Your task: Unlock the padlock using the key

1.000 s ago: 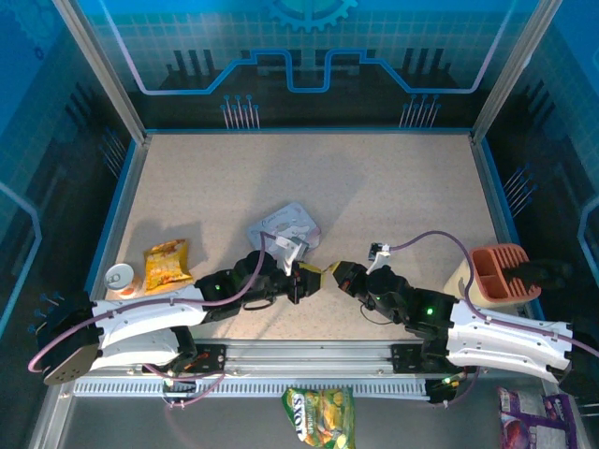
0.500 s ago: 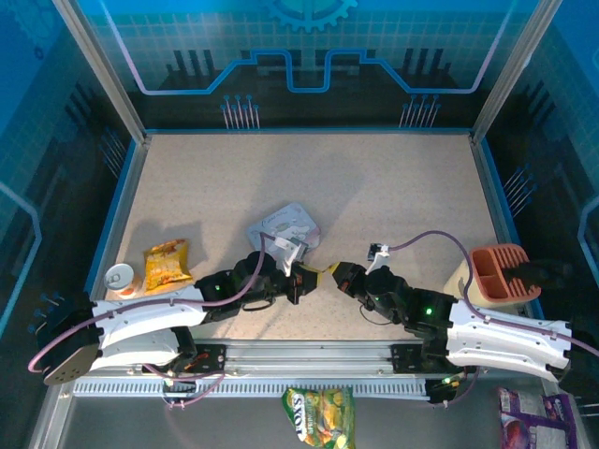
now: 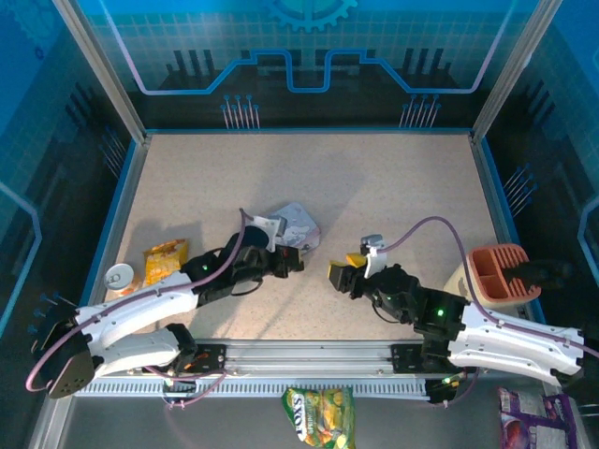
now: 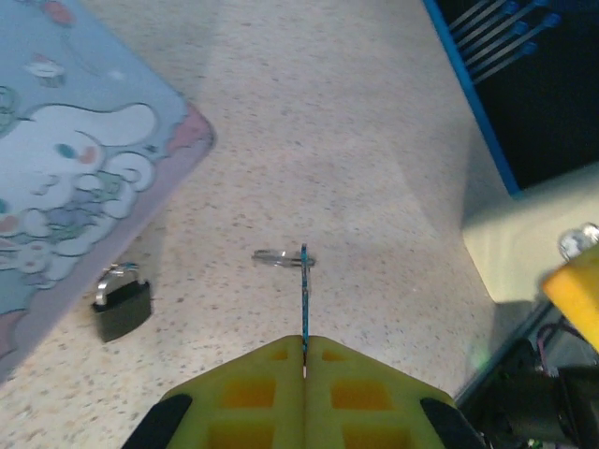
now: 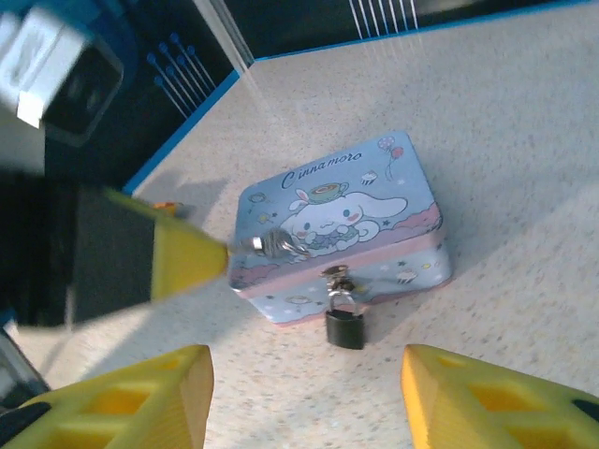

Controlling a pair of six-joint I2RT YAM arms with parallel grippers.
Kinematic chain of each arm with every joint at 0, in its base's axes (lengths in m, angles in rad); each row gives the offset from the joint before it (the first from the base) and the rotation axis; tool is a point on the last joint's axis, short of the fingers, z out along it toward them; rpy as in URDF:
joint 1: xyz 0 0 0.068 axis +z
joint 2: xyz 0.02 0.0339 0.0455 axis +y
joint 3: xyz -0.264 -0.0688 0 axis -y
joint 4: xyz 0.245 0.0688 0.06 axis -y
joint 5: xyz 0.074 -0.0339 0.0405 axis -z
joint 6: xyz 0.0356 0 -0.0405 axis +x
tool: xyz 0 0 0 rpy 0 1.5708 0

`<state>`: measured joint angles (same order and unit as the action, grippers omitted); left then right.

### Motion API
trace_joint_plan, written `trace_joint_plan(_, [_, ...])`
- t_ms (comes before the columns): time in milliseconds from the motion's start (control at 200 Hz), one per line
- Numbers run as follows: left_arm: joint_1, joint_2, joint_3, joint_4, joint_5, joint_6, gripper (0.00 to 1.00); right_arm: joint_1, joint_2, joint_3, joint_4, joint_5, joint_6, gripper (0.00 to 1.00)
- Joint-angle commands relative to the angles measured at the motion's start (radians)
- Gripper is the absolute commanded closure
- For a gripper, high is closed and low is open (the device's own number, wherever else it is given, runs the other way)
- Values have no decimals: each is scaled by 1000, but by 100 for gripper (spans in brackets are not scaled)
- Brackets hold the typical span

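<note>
The padlock (image 5: 344,327), small and black with a silvery shackle, hangs from the latch of the pale blue cartoon tin (image 5: 337,210) and rests on the table. In the left wrist view the padlock (image 4: 122,307) lies beside the tin (image 4: 75,168), to the left of my left gripper (image 4: 304,348). That gripper is shut on the key (image 4: 304,290), whose ring (image 4: 281,257) sticks out ahead. From the right wrist the key (image 5: 276,245) shows over the tin's lid. My right gripper (image 5: 309,402) stands open, facing the padlock from a short way off. From above, the left gripper (image 3: 298,260) is at the tin (image 3: 295,223) and the right gripper (image 3: 344,267) is just to the right.
A yellow snack bag (image 3: 167,262) and a white round lid (image 3: 120,275) lie at the left edge. An orange holder (image 3: 501,271) stands on a cream block at the right. Another snack bag (image 3: 318,416) and a purple packet (image 3: 524,421) lie off the table's front.
The two grippers met tip to tip before. Now the left one has drawn back up-left toward the tin with the key, and the right one has opened and lifted away.
</note>
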<state>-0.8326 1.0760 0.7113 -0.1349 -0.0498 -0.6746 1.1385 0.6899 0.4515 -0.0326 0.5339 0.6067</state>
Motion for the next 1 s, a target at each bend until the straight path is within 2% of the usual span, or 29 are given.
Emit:
trace_joint_plan(0, [24, 23, 94, -261, 37, -115, 100, 23, 27, -77, 161, -4, -362, 45])
trace_joint_plan(70, [32, 36, 141, -339, 33, -162, 100, 56, 72, -111, 291, 17, -494, 47])
trace_joint_plan(220, [32, 36, 165, -357, 96, -223, 100, 112, 247, -240, 852, 18, -862, 49])
trace_joint_plan(295, [30, 36, 173, -356, 134, -251, 100, 112, 366, -241, 1015, 1, -982, 56])
trace_joint_plan(385, [27, 31, 172, -338, 173, -281, 100, 113, 501, -216, 1129, -5, -1063, 58])
trace_joint_plan(525, [22, 24, 163, -327, 196, -299, 100, 105, 696, -232, 1444, 8, -1120, 62])
trace_joint_plan(730, [20, -3, 154, -345, 194, -308, 100, 105, 821, -182, 1456, 40, -1098, 64])
trace_joint_plan(996, [21, -14, 148, -359, 183, -313, 100, 69, 800, -191, 1456, 49, -1083, 68])
